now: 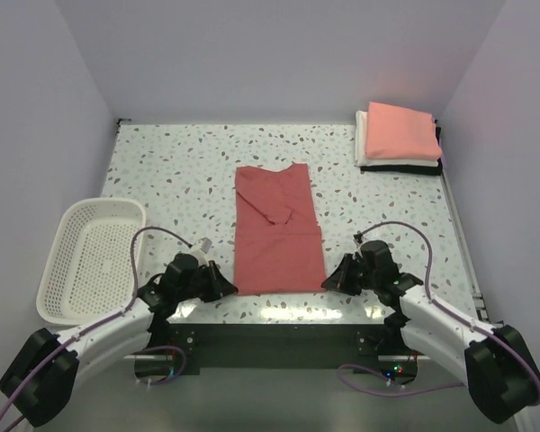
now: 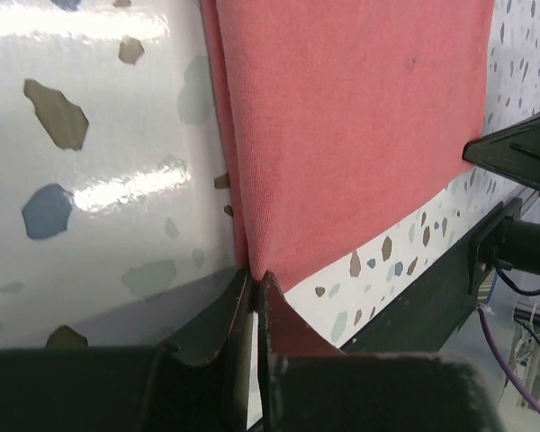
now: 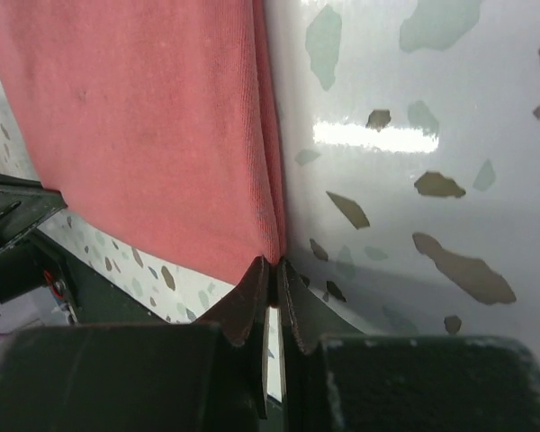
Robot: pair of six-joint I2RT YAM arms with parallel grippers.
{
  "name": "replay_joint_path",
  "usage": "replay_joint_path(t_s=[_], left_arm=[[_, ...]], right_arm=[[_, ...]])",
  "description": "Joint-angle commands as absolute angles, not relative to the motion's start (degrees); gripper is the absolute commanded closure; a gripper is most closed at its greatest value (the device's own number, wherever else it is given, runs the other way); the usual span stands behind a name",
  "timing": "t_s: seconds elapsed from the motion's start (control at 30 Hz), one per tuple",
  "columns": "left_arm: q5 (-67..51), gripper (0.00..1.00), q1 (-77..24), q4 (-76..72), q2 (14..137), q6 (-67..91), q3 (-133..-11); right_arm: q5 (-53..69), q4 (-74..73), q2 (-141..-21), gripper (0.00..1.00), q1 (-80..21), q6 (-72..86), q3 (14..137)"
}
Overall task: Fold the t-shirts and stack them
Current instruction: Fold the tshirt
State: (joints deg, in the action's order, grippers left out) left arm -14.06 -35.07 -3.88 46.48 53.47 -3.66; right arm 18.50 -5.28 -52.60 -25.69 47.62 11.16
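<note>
Top external: basket left of t-shirt

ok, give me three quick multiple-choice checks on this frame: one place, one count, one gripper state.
1. Where is the folded stack on the table? A far right corner; B near left corner; C centre.
2. How many shirts are in it? A two; B three; C five.
3. The left gripper and right gripper are: A both open above the cloth; B both shut on near corners of the brick-red t-shirt; C only one gripping.
Answers: A, it sits at the far right; B, salmon-pink, white and black layers show; B, each wrist view shows jaws pinched on a hem corner.
</note>
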Motion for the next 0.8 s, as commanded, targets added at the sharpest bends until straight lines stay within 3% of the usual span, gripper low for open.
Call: replay_joint_path(t_s=[0.0,0.13,0.33,0.77], left_arm=[[-10.9,1.00,-36.9,3.6,41.1,54.8,-2.4],[-11.0,1.00,-37.4,8.0,35.4,54.9,-3.6],[-8.7,1.00,-37.4,12.9,29.8,55.0,-11.1],[-7.1,1.00,-35.7,8.9,53.3,49.5,-33.1]], right_arm=[[16.6,-14.0,-46.2,0.96,-25.9,47.4,9.8],[16.7,-21.0,-36.7,0.96,-26.1,46.7,11.2],[15.1,-28.5,-33.2,0.96,-26.0,44.0,20.3],[11.9,-24.9,-56.3,0.98,-25.8,39.2,43.5]])
